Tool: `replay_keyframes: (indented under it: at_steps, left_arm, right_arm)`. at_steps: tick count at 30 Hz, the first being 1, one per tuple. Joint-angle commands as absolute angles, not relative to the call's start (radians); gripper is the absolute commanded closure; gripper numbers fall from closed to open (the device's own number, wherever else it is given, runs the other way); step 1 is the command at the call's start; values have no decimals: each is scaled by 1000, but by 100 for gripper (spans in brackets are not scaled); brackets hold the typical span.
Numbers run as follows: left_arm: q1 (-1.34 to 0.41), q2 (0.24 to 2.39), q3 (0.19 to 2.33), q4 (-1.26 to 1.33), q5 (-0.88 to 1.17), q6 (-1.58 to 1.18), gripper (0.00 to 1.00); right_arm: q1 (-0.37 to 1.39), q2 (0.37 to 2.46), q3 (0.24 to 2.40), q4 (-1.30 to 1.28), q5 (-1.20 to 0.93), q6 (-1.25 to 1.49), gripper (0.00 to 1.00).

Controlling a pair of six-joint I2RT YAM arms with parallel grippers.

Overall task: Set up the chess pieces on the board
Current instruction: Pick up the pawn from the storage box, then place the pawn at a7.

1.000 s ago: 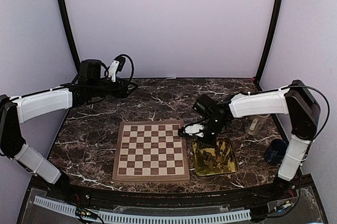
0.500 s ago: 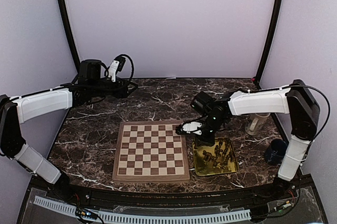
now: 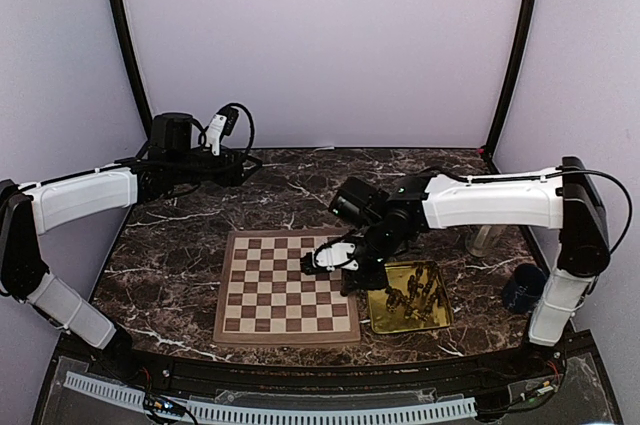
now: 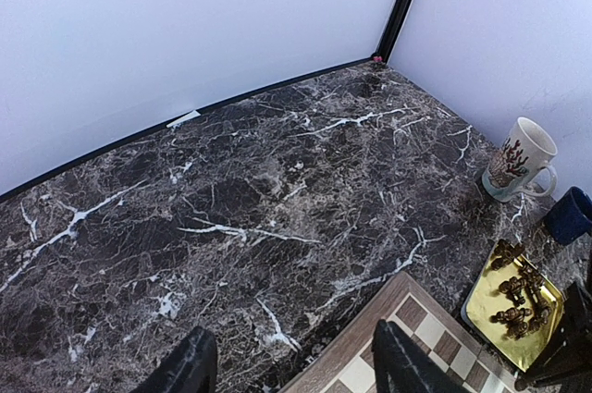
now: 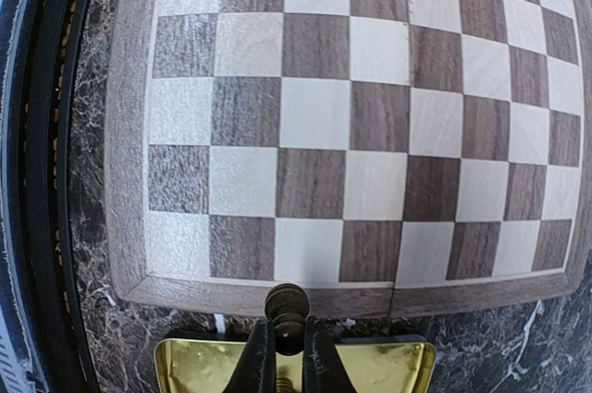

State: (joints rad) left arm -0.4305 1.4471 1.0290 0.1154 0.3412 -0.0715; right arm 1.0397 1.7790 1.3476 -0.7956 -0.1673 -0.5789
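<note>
Top view first. The board (image 3: 287, 287) sits square on the marble table (image 3: 300, 190), and the right arm reaches in low across its right border. The right gripper (image 3: 350, 278) hangs just at that border, between the board and the gold tray (image 3: 438, 317) that lies just beside the board's right side. A heap of dark chess pieces (image 3: 410, 292) lies in the tray. Further right of the board, a mug (image 3: 487, 239) peeks from behind the arm, and a dark blue object (image 3: 520, 288) sits near the table's edge. The left gripper (image 3: 245, 160) is well apart from the board, beyond its far-left corner.

Over to the left wrist. The left gripper (image 4: 291, 370) shows two dark fingers (image 4: 190, 365) spread wide with nothing between them, over bare marble (image 4: 259, 180). A corner of the board (image 4: 398, 342) creeps in at the bottom. Beyond it is the tray (image 4: 481, 305) with the pieces (image 4: 518, 287), then the mug (image 4: 518, 160) and the blue object (image 4: 566, 215).

Now the right wrist. The right gripper (image 5: 285, 356) is pinched tight on the held piece (image 5: 287, 304), whose rounded base hangs below the fingertips. It sits right over the board's (image 5: 361, 116) brown border, with the tray's rim (image 5: 190, 356) just beneath.
</note>
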Motion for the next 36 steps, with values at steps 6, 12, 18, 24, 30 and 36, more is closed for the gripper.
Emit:
replay_keyframes:
  at_steps: [6,12,18,24,30,36]
  left_arm:
    - [-435,1427,1028,124,359,-71,41]
    - [-436,1427,1029,122,359,-68,40]
    - [-436,1427,1028,121,359,-69,40]
    - [-436,1425,1028,121,360,-69,41]
    - [-436,1426,1028,120,362,-69,40]
    - [-434,1426,1028,118,363,-67,41]
  right_arm:
    - [1111,1852,1409,-839,-184,-597,93]
    - [1133,1874,1416,-840,-181,-596,93]
    - [1142,1892,1421,-829,-148,-590,92]
    - [1143,1900,1420,-817,-132,-581,91]
    - [1143,1897,1417,-809,-125,-572,77]
    - [1134,1849,1437,-858,-115,-590,59]
